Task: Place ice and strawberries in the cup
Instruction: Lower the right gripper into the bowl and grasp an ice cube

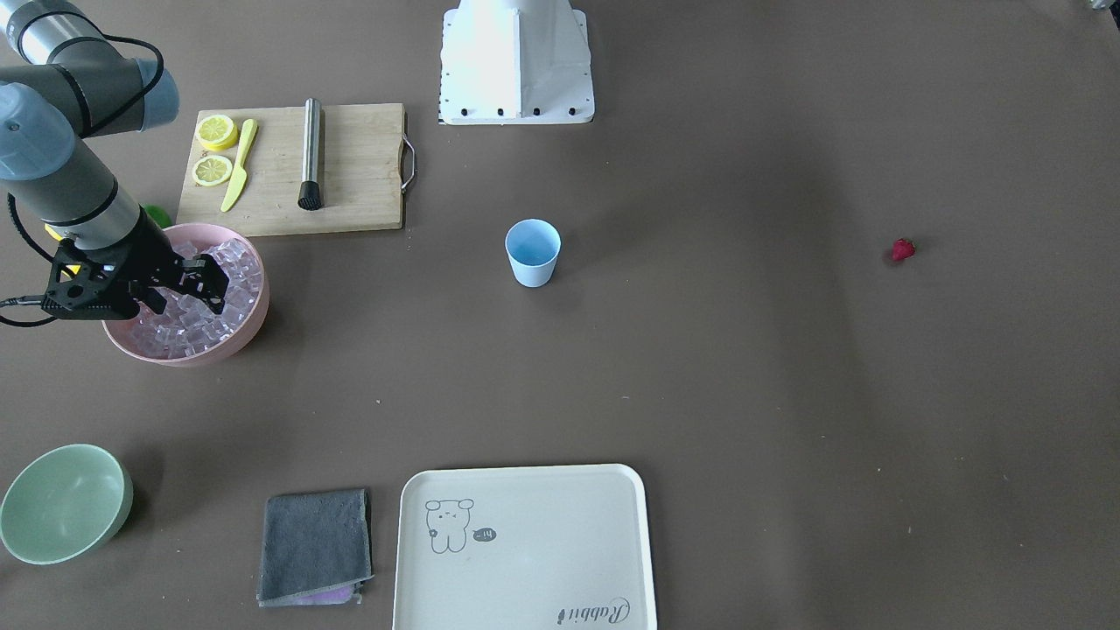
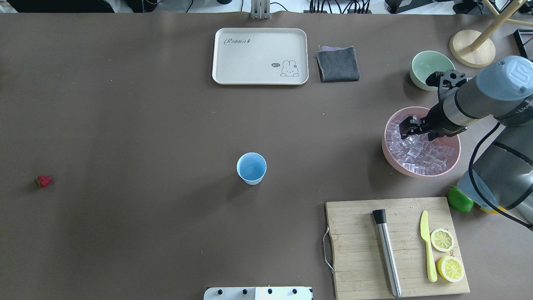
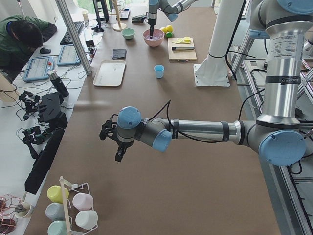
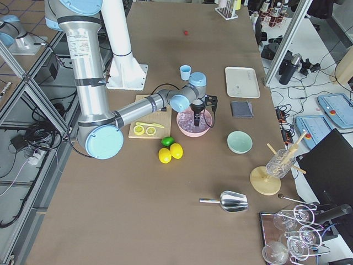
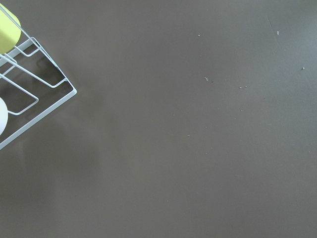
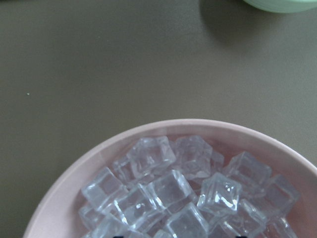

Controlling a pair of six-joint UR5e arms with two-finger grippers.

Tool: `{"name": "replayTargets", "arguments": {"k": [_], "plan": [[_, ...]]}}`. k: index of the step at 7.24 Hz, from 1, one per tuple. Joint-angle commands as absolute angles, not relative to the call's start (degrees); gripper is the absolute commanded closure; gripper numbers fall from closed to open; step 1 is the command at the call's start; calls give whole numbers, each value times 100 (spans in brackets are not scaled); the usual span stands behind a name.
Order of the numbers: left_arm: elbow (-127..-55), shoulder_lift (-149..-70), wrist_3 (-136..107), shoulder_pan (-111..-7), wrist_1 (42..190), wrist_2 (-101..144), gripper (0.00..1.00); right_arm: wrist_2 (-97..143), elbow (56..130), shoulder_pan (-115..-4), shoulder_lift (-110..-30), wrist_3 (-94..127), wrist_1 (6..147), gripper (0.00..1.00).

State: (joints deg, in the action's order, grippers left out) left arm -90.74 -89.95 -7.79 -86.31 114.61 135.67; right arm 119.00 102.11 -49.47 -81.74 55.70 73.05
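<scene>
right claw (image 2: pixel 410 128) spread open low over ice (image 6: pixel 168 193) in pink bowl (image 2: pixel 420 173), blue cup (image 2: pixel 251 168) upright mid-bench (image 2: pixel 145 125), strawberry (image 2: pixel 43 181) well apart from cup, left claw (image 3: pixel 119 152) above bench, open or closed cannot tell

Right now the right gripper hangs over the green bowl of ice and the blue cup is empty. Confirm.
Not quite: the overhead view shows the right gripper over the pink bowl of ice, not the green bowl. The blue cup is empty.
</scene>
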Motion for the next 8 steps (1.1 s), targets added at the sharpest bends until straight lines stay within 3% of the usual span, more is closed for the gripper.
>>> {"name": "replayTargets", "arguments": {"k": [1,5,6,8], "plan": [[-9070,-8991,-765,-8631,11461,13570,2,11892,10222,-4939,-8200,5581,7304,25],[-9062,-9017,-765,-8631,11461,13562,2,11796,10169,-4835,-8183,5607,7330,26],[-9053,-9035,-765,-8631,11452,13562,2,11786,10169,-4817,-8191,5607,7339,37],[-9070,-9044,-765,-8640,11452,13561,2,11795,10152,-4816,-8227,5564,7348,90]]}}
